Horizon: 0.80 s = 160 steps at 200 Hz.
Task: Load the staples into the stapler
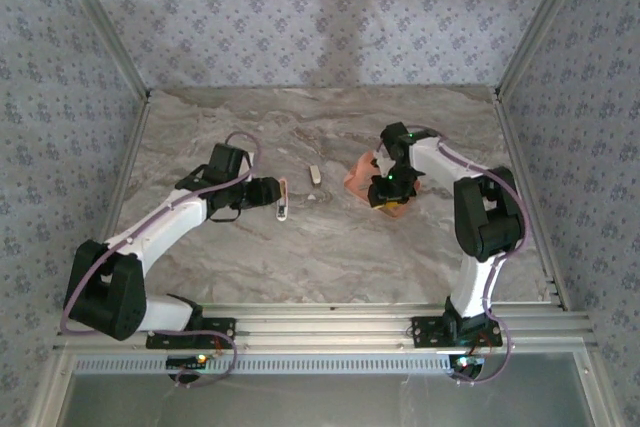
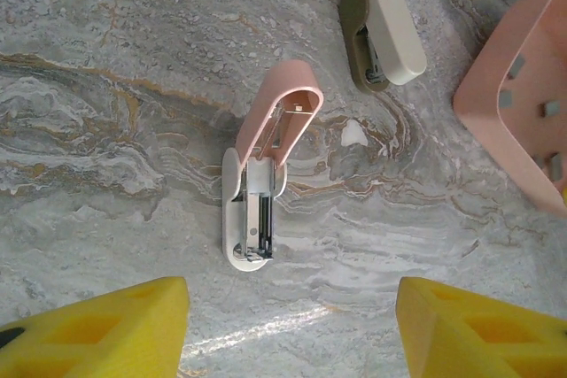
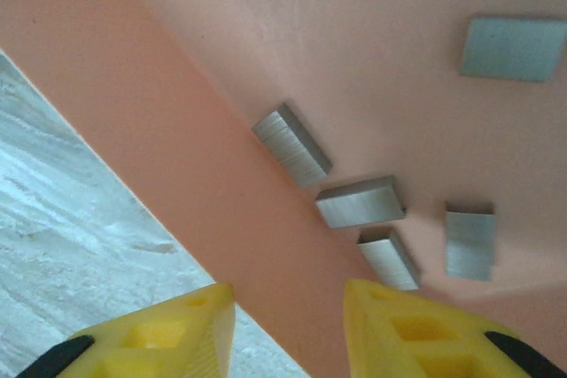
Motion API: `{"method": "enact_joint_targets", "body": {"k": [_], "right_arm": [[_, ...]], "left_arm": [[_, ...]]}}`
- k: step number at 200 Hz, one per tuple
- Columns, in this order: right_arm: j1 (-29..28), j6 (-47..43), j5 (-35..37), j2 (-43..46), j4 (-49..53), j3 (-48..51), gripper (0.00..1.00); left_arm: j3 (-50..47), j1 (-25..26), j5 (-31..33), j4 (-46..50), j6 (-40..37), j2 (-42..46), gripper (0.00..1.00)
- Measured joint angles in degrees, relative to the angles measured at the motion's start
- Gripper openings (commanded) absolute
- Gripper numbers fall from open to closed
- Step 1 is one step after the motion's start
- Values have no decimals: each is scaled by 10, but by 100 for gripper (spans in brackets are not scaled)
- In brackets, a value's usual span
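The pink-and-white stapler [image 2: 255, 210] lies on the table with its pink lid [image 2: 280, 115] swung up and its metal rail [image 2: 255, 223] exposed. It also shows from above as the stapler [image 1: 283, 199]. My left gripper [image 2: 288, 334] hangs open just short of its white end, nothing between the yellow fingers [image 2: 97, 329]. Several grey staples blocks [image 3: 292, 144] lie loose in the salmon tray [image 3: 177, 112]. My right gripper [image 3: 288, 325] is open and straddles the tray's near wall, one finger [image 3: 416, 329] inside near a staple block [image 3: 390, 258], the other over the table.
A second small stapler [image 2: 383, 34], beige and olive, lies shut between the pink one and the salmon tray [image 1: 360, 175]. The tray's corner [image 2: 523, 112] reaches into the left wrist view. Patterned walls and metal frame rails enclose the marble table [image 1: 330, 247].
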<state>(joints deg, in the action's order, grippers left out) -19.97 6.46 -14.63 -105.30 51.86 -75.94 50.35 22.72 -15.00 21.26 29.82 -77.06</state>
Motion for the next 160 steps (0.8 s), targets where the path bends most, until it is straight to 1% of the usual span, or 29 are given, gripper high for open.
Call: {"method": "enact_joint_targets", "body": {"k": [21, 40, 59, 112, 160], "right_arm": [[-17, 10, 20, 36, 5, 0, 47], [-21, 18, 38, 75, 9, -4, 56], [-21, 17, 54, 89, 14, -15, 58], [-40, -14, 57, 36, 26, -24, 58], [-58, -17, 46, 10, 14, -9, 50]], "left_arm": [[6, -10, -5, 2, 0, 1, 64], [6, -19, -3, 0, 4, 9, 65], [0, -21, 7, -2, 14, 27, 65], [-26, -21, 43, -6, 50, 69, 65], [-29, -21, 65, -3, 56, 76, 65]]}}
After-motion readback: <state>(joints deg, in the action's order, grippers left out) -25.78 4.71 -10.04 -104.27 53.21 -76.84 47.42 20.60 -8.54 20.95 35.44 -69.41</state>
